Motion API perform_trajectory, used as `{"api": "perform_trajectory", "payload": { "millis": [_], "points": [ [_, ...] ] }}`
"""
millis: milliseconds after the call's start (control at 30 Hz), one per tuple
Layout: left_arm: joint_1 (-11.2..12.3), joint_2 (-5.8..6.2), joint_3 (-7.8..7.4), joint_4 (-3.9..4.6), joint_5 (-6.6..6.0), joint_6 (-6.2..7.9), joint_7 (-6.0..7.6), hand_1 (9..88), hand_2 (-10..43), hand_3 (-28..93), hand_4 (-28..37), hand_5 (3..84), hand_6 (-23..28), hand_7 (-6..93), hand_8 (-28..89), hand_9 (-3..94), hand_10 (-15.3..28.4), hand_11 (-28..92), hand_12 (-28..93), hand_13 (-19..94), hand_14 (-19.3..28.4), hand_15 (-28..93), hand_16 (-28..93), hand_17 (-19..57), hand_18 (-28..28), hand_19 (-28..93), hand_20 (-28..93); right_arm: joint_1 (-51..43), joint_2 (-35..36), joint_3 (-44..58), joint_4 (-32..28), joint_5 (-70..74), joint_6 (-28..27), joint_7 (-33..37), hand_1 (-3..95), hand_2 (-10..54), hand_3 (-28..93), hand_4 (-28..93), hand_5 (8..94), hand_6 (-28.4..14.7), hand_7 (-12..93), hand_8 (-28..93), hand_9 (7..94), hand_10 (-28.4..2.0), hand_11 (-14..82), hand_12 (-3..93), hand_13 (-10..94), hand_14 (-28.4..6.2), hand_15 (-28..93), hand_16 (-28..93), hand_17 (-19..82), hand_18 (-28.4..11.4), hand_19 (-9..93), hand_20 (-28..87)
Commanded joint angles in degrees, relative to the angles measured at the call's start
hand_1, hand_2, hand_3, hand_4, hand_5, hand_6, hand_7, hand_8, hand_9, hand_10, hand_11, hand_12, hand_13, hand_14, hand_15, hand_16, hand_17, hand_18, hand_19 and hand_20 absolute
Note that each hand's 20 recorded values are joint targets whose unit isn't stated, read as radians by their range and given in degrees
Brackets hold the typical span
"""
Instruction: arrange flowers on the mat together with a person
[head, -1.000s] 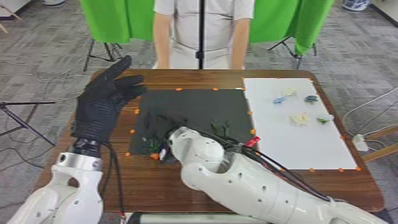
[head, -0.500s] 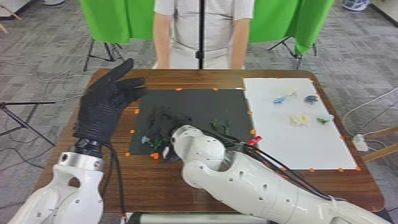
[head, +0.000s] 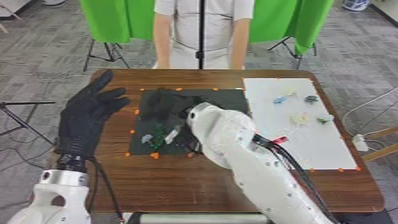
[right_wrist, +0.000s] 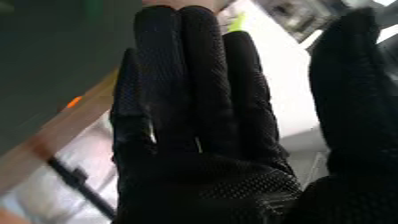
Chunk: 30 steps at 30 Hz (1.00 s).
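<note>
In the head view my left hand (head: 89, 110) is held over the table's left edge, fingers straight. My right hand (head: 169, 104) is over the black mat (head: 233, 100), its outline hard to tell from the mat. In the right wrist view my right hand (right_wrist: 209, 175) has straight fingers, the thumb apart, nothing held. A green flower piece (head: 160, 136) lies on the mat's near left part, beside a whitish piece (head: 173, 134). On the white sheet (head: 302, 150) are a light blue flower (head: 279, 100), a grey-blue one (head: 311, 99) and a cream one (head: 299, 119).
The brown table (head: 169, 187) extends around the mat and sheet. Small orange markers line their edges. A green leafy piece (head: 324, 119) lies near the sheet's right edge. My right forearm crosses the table's near right part.
My right hand has risen higher over the mat, leaving the green and whitish pieces in sight. My left hand has shifted slightly left and nearer.
</note>
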<state>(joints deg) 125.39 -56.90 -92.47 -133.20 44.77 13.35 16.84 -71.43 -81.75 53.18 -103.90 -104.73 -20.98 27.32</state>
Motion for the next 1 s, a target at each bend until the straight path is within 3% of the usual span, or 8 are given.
{"api": "perform_trajectory", "payload": {
  "millis": [33,100,267,400,700,833,900,1000],
  "points": [
    [2.78,-2.69,-1.17,-0.79,-0.47,-0.81,-0.12,23.3,6.9,76,-22.9,38.9,8.9,7.6,-7,41.1,21.0,27,13,30,27.5,57,-7,-3.5,25.2,56,24,-16.21,6.63,16.29,-11.83,24.18,7.89,0.14,33.4,-8.4,64,-28,55.5,0.0,18,-15,64.0,-13.7,28.0,15.4,55,-13.1,54,11,11,-18.4,58,19],
    [3.74,-3.31,-1.74,-1.08,-0.41,-0.35,-1.11,23.2,6.8,76,-22.9,38.8,8.9,7.6,-7,41.1,21.0,27,13,30,27.5,57,-7,-3.8,25.1,56,23,-19.72,7.71,19.44,-13.57,29.93,10.43,-0.04,31.2,-6.2,63,-28,55.2,-0.7,18,-15,63.0,-14.2,27.5,15.3,54,-14.0,54,11,11,-19.1,57,19],
    [4.73,-4.24,-2.08,-0.6,-0.31,-1.57,-1.73,23.0,6.7,76,-23.0,38.6,8.8,7.5,-7,40.8,21.0,27,13,30,27.6,57,-7,-4.8,24.4,54,22,-28.44,8.59,27.8,-18.25,39.29,16.24,-2.37,26.1,-2.7,65,-27,53.2,-2.5,16,-15,60.7,-16.0,26.7,15.3,51,-15.8,54,11,10,-20.1,56,19],
    [5.35,-5.77,-2.34,0.09,-0.33,-2.56,-3.36,22.9,6.7,76,-23.3,38.4,8.8,7.5,-7,40.2,20.7,26,13,29,27.2,56,-7,-6.0,24.0,53,22,-34.51,8.91,34.07,-20.43,45.32,16.05,-6.34,23.9,-0.3,65,-27,49.9,-2.5,15,-14,57.4,-16.9,25.0,15.0,48,-16.6,53,10,8,-20.1,54,19],
    [7.1,-7.37,-3.16,0.17,-0.08,-2.98,-4.29,22.4,6.6,77,-24.0,39.6,9.2,7.1,-7,38.9,20.5,25,13,27,26.2,52,-7,-6.7,23.6,52,19,-47.97,7.9,41.31,-25.08,50.38,20.62,-13.23,19.4,4.2,69,-28,45.8,-1.3,14,-13,52.5,-17.3,20.0,14.8,39,-18.5,41,11,5,-20.3,46,19],
    [6.63,-7.59,-2.38,0.75,-0.05,-3.1,-4.23,22.3,6.6,77,-24.1,39.7,9.2,6.8,-7,39.0,20.4,25,13,27,26.2,52,-6,-6.7,23.6,52,19,-48.49,7.74,41.34,-25.03,51.19,22.04,-14.33,19.2,4.8,69,-28,45.9,-1.3,14,-13,52.7,-17.2,19.8,14.9,40,-18.3,40,12,5,-20.3,45,19],
    [6.08,-6.94,-0.96,1.1,-0.43,-0.97,-3.38,22.2,6.7,77,-24.2,39.6,9.0,6.9,-7,39.3,20.4,25,13,27,26.2,52,-6,-6.7,23.6,52,19,-48.17,7.79,41.35,-24.74,51.27,21.75,-14.87,19.1,4.9,70,-28,45.9,-1.2,14,-13,52.7,-17.1,19.8,14.9,40,-18.3,40,12,5,-20.3,45,19],
    [5.79,-6.87,-0.34,1.37,0.73,-0.91,-3.35,22.2,6.6,77,-24.3,39.0,8.2,7.0,-7,39.5,20.3,25,13,28,26.3,52,-6,-5.9,24.2,54,19,-47.44,8.01,41.31,-24.56,51.1,21.75,-15.09,19.2,5.0,70,-28,45.5,-1.0,13,-13,52.7,-17.1,19.8,14.9,40,-18.3,40,12,5,-20.3,45,19]
  ]
}}
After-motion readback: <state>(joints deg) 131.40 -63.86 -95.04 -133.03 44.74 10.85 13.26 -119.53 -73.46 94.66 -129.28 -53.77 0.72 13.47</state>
